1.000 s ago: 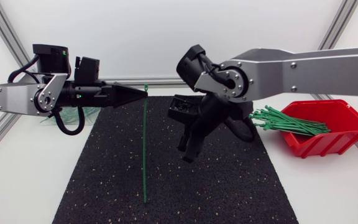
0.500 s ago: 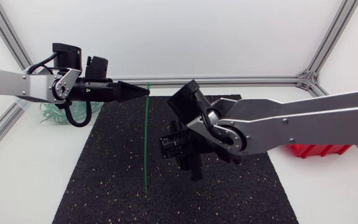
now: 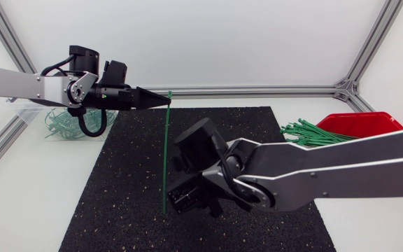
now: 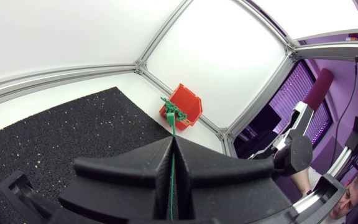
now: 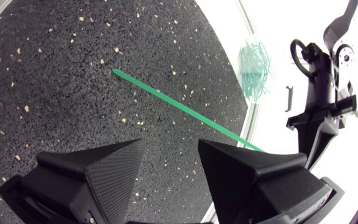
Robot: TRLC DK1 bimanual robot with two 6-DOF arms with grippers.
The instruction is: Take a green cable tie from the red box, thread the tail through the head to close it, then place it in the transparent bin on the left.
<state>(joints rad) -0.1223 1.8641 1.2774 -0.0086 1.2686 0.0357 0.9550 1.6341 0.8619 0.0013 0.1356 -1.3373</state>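
the left gripper [image 3: 164, 102] has its two fingers [image 4: 135, 171] pressed together on the head end of a green cable tie [image 3: 165, 154], pinching it from both sides. in the left wrist view the green strip runs straight along the seam between them. from that pinch the tie hangs below the fingertips, nearly straight, with its pointed tail down at the black mat [image 3: 271, 133]; whether the tip touches the mat cannot be told. the gripper itself lies level, pointing sideways above the mat's far edge.

the right gripper [image 5: 169, 149] is low over the mat, just beside the lower part of the tie. its fingers are spread wide with nothing between them. seen from its own camera, the tail lies ahead of the open fingertips, slanting across the gap and apart from both. the upper part of the strip passes behind one finger toward the left gripper, which stands beyond it.

the red box [image 3: 369, 122] sits behind the right arm, well apart from both grippers, with a bundle of spare ties [image 3: 317, 133] sticking out over its rim. it also shows far ahead of the left gripper's tip. the clear bin [image 3: 30, 110] is under and behind the left arm, well away from the held tie, with some loose ties [image 3: 65, 126] lying in it.
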